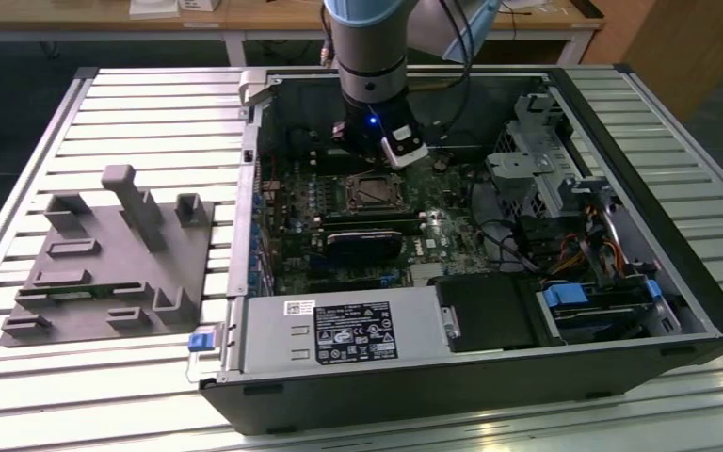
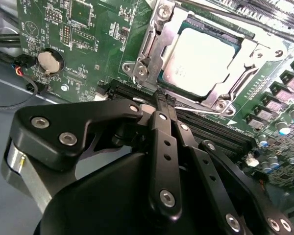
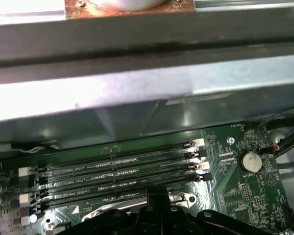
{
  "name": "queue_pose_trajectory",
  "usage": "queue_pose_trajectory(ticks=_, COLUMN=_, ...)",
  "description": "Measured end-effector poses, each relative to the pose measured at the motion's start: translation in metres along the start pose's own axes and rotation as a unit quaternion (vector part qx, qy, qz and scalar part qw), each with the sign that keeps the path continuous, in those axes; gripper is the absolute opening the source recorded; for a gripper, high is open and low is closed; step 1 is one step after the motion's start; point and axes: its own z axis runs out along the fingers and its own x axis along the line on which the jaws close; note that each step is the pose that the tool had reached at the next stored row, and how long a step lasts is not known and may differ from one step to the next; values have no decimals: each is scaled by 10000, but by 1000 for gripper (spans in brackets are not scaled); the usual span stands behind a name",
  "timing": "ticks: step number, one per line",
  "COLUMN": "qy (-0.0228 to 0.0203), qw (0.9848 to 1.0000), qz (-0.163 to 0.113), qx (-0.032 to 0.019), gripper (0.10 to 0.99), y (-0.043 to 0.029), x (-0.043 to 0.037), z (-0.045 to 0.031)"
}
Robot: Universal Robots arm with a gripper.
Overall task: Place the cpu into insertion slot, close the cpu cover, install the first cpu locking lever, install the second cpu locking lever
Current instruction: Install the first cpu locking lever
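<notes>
- Inside the insertion slot (image 1: 368, 191) we see the cpu (image 2: 201, 61), flat and square, its metal top pale and matte.
- Across that slot lies the cpu cover (image 2: 154, 46), a thin silver windowed frame.
- Beside the slot, the black gripper (image 2: 164, 99) has its fingers pressed together.

A slatted metal table (image 1: 148, 104) carries two things. An open black computer case (image 1: 462, 386) sits toward the exterior view's right, and a grey moulded holder plate (image 1: 86, 282) lies just beside it on the exterior view's left.
</notes>
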Motion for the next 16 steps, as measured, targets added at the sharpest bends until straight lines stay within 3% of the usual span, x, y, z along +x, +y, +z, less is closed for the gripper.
queue_pose_trajectory(ticks=9, qy=-43, qw=9999, qz=95, qx=10, gripper=106, y=77, x=56, z=16)
queue_pose_trajectory(ticks=16, qy=-93, qw=9996, qz=245, qx=44, gripper=106, y=93, x=72, z=37)
